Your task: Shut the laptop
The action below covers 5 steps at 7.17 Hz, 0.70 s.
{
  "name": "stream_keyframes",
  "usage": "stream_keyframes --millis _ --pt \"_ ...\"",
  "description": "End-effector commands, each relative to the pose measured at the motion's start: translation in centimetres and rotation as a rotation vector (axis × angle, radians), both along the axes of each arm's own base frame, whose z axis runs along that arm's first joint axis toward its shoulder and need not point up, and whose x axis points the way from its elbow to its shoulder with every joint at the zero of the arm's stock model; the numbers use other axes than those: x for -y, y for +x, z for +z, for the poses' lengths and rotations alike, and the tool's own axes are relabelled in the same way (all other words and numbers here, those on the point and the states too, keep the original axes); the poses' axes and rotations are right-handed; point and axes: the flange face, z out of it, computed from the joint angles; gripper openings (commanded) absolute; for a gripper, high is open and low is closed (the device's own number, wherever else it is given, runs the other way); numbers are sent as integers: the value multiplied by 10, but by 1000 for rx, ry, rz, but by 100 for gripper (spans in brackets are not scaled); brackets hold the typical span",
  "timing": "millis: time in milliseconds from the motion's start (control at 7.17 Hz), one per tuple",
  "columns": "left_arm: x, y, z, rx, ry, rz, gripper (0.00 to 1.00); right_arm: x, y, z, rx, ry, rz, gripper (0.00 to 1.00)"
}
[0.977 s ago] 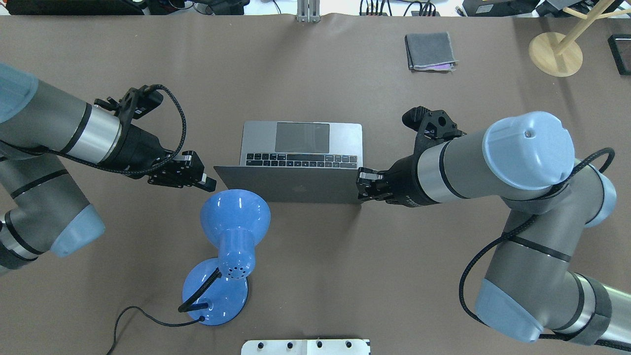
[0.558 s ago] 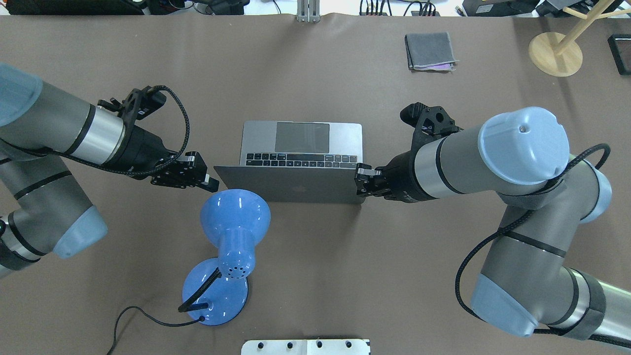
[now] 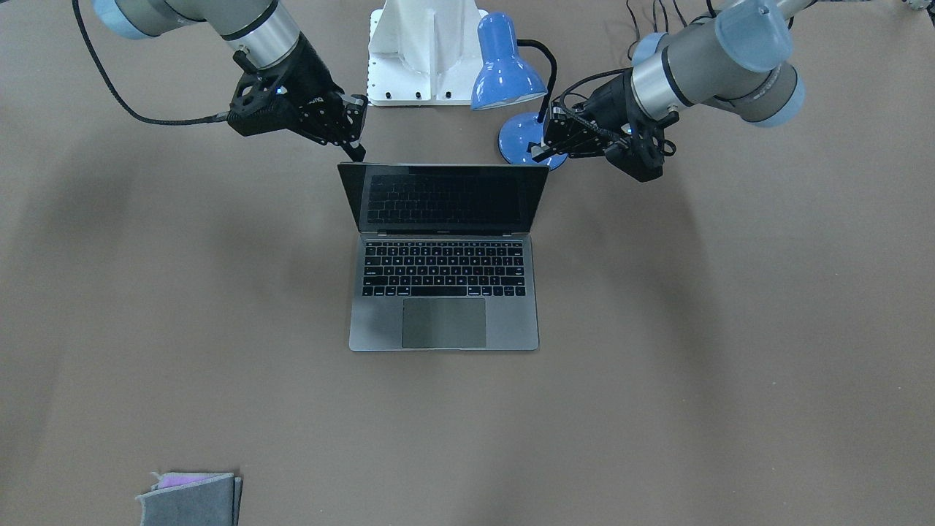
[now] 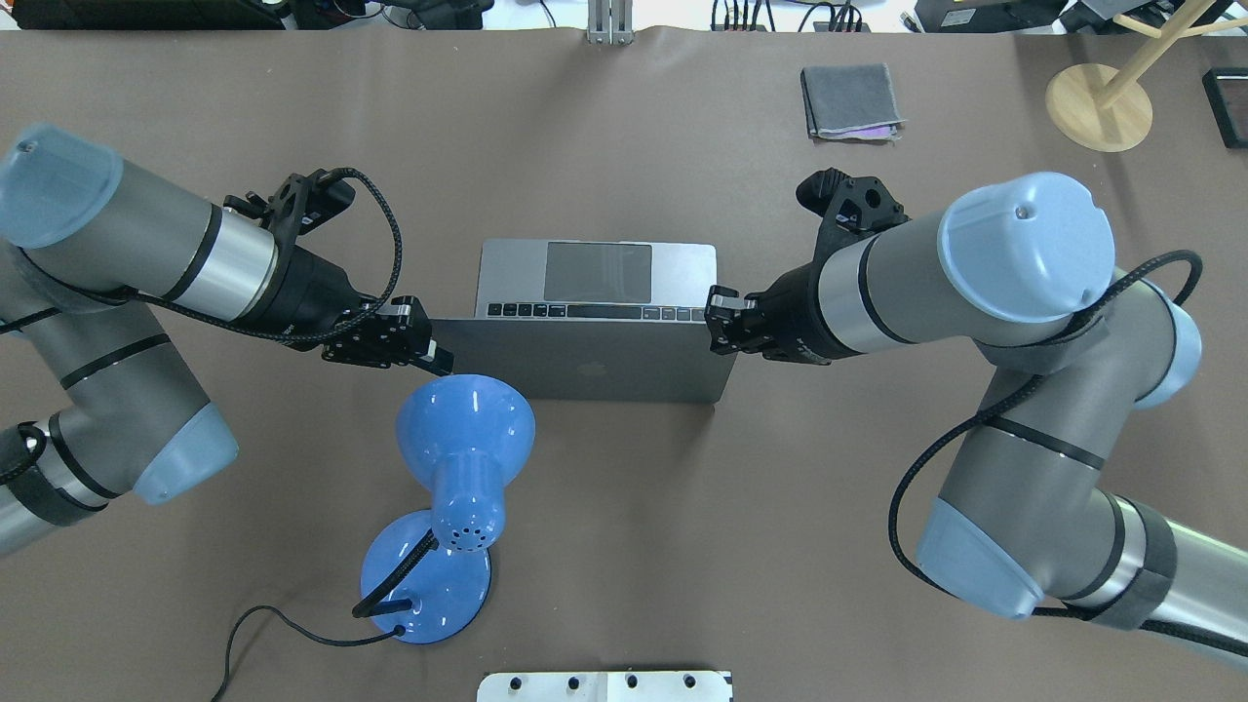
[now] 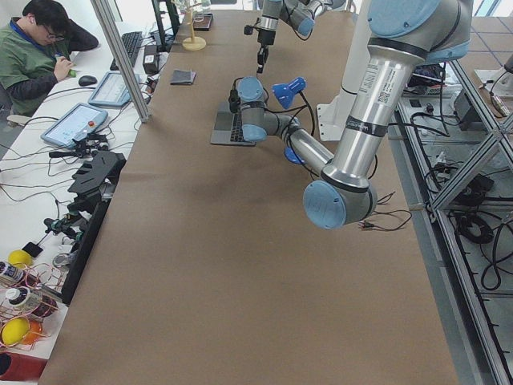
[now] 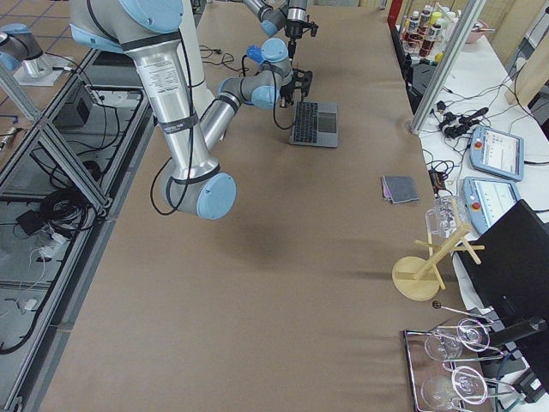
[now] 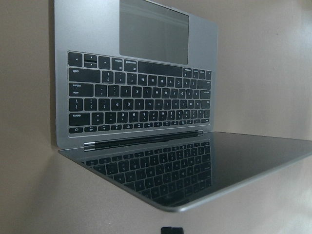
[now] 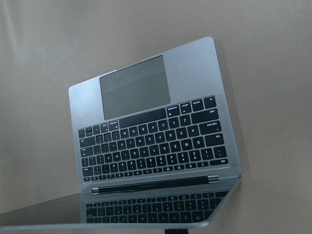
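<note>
The grey laptop (image 4: 585,356) sits mid-table with its lid partly open and leaning over the black keys, apple logo facing me. Its dark screen and keyboard also show in the front-facing view (image 3: 444,292). My left gripper (image 4: 436,358) is shut, its tip just short of the lid's top left corner; it also shows in the front-facing view (image 3: 544,152). My right gripper (image 4: 715,328) is shut and presses on the lid's top right corner; it also shows in the front-facing view (image 3: 358,150). Both wrist views look down at the keyboard (image 7: 141,97) (image 8: 151,141) past the lid's edge.
A blue desk lamp (image 4: 465,429) with a black cord stands just behind the laptop's left side, close under my left gripper. A folded grey cloth (image 4: 850,101) and a wooden stand (image 4: 1099,105) are at the far right. The white robot base (image 3: 424,51) is nearer to me than the lamp.
My left gripper has moved right and my right gripper forward, away from the robot base, with the lid's top edge. The lid now leans further over the keyboard and hides most of the keys from above.
</note>
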Motion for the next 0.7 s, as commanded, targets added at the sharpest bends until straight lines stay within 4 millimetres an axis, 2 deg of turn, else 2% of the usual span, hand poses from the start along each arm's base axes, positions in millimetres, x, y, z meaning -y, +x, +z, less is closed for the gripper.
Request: stream_keyframes --millis 0,419,558 --pt "8 8 0 7 -2 -2 0 19 0 4 -18 1 18 0" --pt "36 26 0 28 1 -45 0 49 -9 12 -52 -2 40 0" --pt "48 24 4 38 10 -60 0 54 -11 16 -60 -9 44 0"
